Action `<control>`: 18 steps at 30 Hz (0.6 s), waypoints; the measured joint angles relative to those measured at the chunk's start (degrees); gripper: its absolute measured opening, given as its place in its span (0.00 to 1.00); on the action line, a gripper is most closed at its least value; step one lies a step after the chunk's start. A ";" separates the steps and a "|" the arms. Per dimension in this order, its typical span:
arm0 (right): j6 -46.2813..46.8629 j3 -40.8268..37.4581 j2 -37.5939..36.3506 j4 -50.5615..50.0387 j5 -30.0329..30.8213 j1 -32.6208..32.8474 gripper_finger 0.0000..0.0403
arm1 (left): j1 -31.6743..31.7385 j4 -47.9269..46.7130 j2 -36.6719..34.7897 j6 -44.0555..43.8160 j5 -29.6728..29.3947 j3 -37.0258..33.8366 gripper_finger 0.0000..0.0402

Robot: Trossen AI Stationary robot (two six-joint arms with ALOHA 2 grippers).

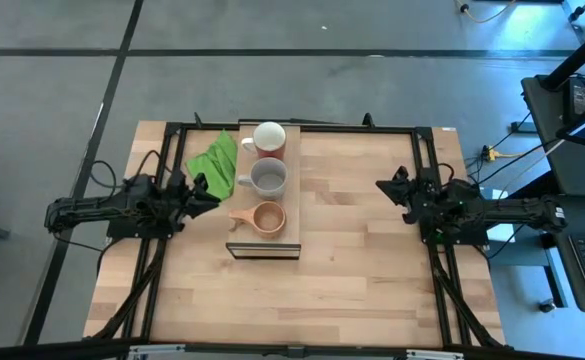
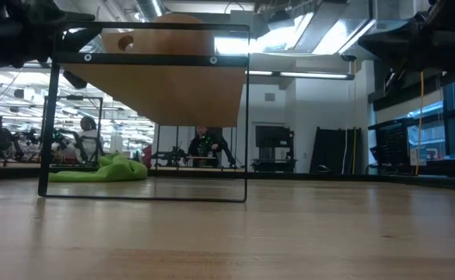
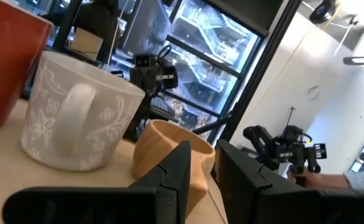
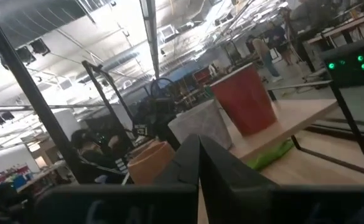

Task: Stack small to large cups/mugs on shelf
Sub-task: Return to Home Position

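Three cups stand in a row on the light-wood shelf (image 1: pixel 294 195). The red mug (image 1: pixel 269 137) is at the far end, the grey mug (image 1: pixel 269 177) in the middle, and the small wooden cup (image 1: pixel 268 219) at the near end. Each rests on its base, mouth up. My left gripper (image 1: pixel 208 197) hovers left of the shelf, level with the cups. Its fingers stand a narrow gap apart (image 3: pixel 203 152) and are empty. My right gripper (image 1: pixel 384 187) is shut and empty, well right of the shelf. It also shows in the right wrist view (image 4: pixel 199 143).
A crumpled green cloth (image 1: pixel 213 160) lies on the table just left of the shelf, beside my left gripper. The shelf stands raised on a black frame (image 2: pixel 246 117). Bare tabletop (image 1: pixel 352 280) lies to the shelf's right and on its near side.
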 joint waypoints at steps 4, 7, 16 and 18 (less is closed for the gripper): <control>-4.31 0.00 0.02 -0.64 0.00 0.00 0.01 | 0.00 -1.96 0.00 0.19 0.00 0.00 0.17; -9.13 0.00 0.04 -1.69 -0.12 -0.02 0.01 | -0.02 -3.21 0.02 1.74 0.02 0.00 0.17; -9.27 0.00 0.17 -7.10 -4.11 -0.02 0.01 | -0.01 -3.96 0.00 1.88 0.07 0.00 0.17; -9.21 0.00 0.17 -7.10 -4.11 -0.02 0.01 | -0.01 -3.96 0.00 1.88 0.07 0.00 0.17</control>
